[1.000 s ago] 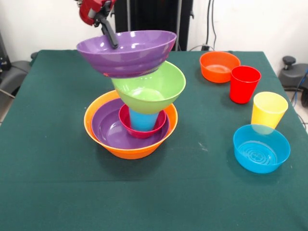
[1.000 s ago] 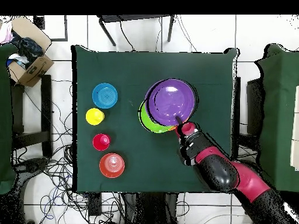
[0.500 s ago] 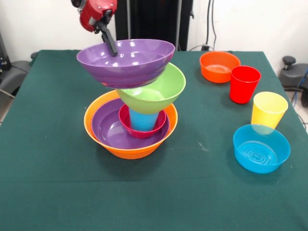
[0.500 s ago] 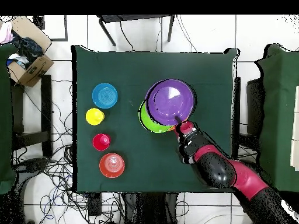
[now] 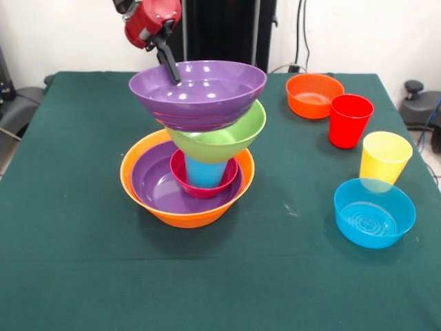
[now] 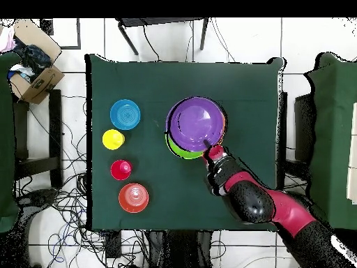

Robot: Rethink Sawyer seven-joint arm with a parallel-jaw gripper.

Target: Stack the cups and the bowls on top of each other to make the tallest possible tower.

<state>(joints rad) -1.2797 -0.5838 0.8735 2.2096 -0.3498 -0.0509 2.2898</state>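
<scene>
I see glossy round plastic ware | gripper [image 5: 170, 67] pinches rim of top purple bowl [image 5: 200, 93], mouth up, near level, held above green bowl [image 5: 227, 138] | tower [image 5: 187, 183] on orange bowl, blue cup [image 5: 204, 172] upright | right of tower: red cup [image 5: 350, 121], yellow cup [image 5: 384, 157] | bare green cloth [image 5: 83, 262] left of tower.

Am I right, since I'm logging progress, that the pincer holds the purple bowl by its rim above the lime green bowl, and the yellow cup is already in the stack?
Not quite. The front view shows the yellow cup standing apart on the table, outside the stack. The rest holds: the pincer grips the purple bowl by its rim above the lime green bowl.
</scene>
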